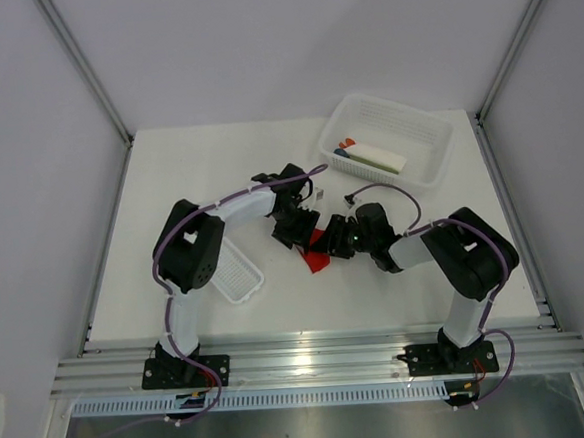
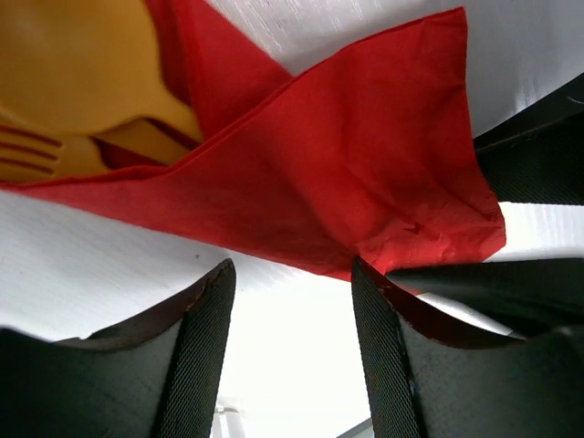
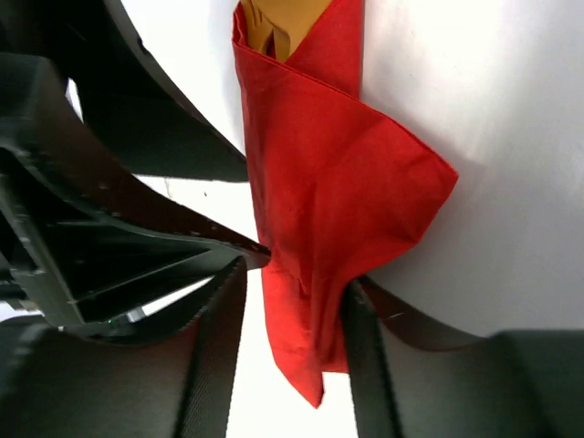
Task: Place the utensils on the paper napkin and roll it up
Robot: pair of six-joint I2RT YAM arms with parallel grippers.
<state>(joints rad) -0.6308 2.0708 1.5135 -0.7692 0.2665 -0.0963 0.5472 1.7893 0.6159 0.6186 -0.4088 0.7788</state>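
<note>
Left gripper (image 2: 292,347) spread, nothing between its jaws, tips just short of the paper napkin (image 2: 347,164), right gripper (image 3: 294,297) part open astride the napkin's narrow end, one jaw touching it, orange utensils (image 2: 82,82) lying inside the folded napkin, mid table (image 1: 218,164).

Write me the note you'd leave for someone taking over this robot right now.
Both open: the left end effector is empty at the edge of the red paper napkin; the right end effector straddles its narrow end, not clamped.
The orange utensils lie inside the napkin, mid-table.
Done: utensils placed, napkin folded over them.
Left: finish rolling; the bundle looks loose, one corner sticking out.
</note>
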